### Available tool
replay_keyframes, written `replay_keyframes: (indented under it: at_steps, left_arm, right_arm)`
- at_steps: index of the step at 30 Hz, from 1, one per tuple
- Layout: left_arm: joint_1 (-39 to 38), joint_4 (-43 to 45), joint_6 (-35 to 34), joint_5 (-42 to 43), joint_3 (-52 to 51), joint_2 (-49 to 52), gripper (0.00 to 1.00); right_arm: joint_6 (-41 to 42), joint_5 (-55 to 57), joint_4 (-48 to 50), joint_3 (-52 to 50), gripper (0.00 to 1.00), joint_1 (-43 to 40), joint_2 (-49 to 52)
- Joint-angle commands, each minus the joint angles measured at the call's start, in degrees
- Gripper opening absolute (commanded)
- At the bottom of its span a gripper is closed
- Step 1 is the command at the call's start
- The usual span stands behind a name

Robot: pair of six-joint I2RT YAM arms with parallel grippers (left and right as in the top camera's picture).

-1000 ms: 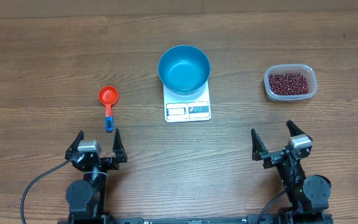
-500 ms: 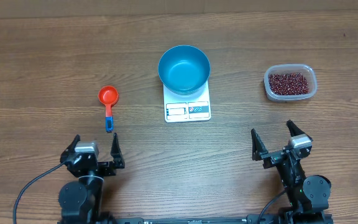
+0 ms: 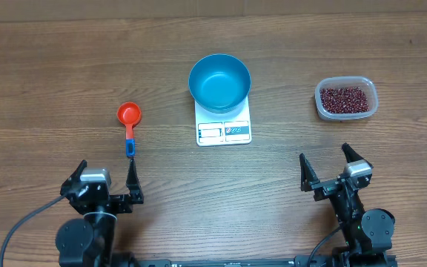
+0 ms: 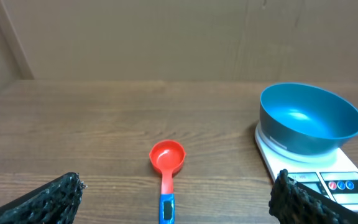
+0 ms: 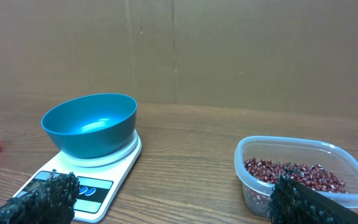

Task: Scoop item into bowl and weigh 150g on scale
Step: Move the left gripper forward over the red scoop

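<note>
The left gripper (image 3: 103, 169) and right gripper (image 3: 324, 154) hang, jaws wide apart and empty, nearer than the small flat white kitchen scale (image 3: 224, 131). Left of the scale, the orange-red plastic scoop (image 3: 129, 130) points its blue-tipped handle at the left gripper, the nearer arm. The round, deep blue bowl (image 3: 219, 81) stands on the scale, and the small dark red beans (image 3: 343, 99) lie in a clear plastic tub (image 3: 373, 104) to its right.
</note>
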Motion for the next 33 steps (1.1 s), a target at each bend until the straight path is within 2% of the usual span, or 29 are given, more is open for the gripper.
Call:
replay_keyframes:
  at_steps: [1,10,33]
  left_arm:
    - [0.35,-0.59,0.90,-0.57,5.03,4.37,1.00]
    - [0.35,-6.14,0.92,4.37,18.23,18.47,0.99]
    - [0.35,-29.31,0.92,4.37,44.22,49.48,1.00]
  right_arm:
    - [-0.13,-0.11,0.35,-0.59,1.00,0.26,-0.72]
    - [-0.13,-0.11,0.35,-0.59,1.00,0.26,-0.72]
    - [-0.13,-0.11,0.35,-0.59,1.00,0.26,-0.72]
